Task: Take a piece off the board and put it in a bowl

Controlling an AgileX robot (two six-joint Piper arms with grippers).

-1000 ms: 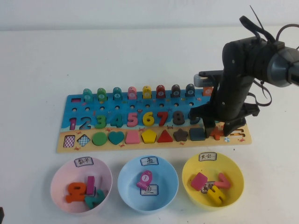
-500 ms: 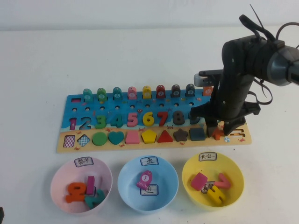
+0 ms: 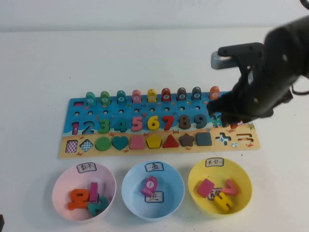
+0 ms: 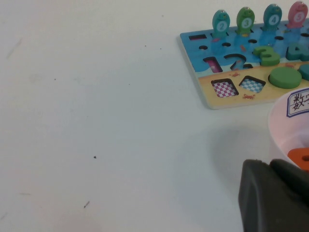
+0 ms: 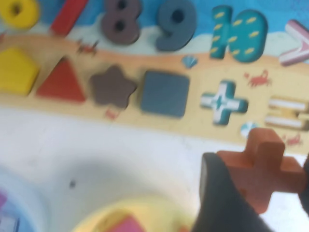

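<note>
Now off the board (image 3: 159,126): orange plus piece (image 5: 264,166), right jaws (image 5: 256,188) higher.

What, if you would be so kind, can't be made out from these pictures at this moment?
- High view: the right gripper and its orange plus piece are hidden behind the arm above the board.
- Left wrist view: the left gripper, beside the pink bowl, is cut off by the edge.
- Right wrist view: the yellow bowl is blurred and cropped.

In the high view the blurred right arm (image 3: 263,82) hides the right gripper and the orange cross piece (image 5: 264,164). The left gripper (image 4: 275,195) and pink bowl (image 4: 285,121) are cut by the left wrist view's edge.
</note>
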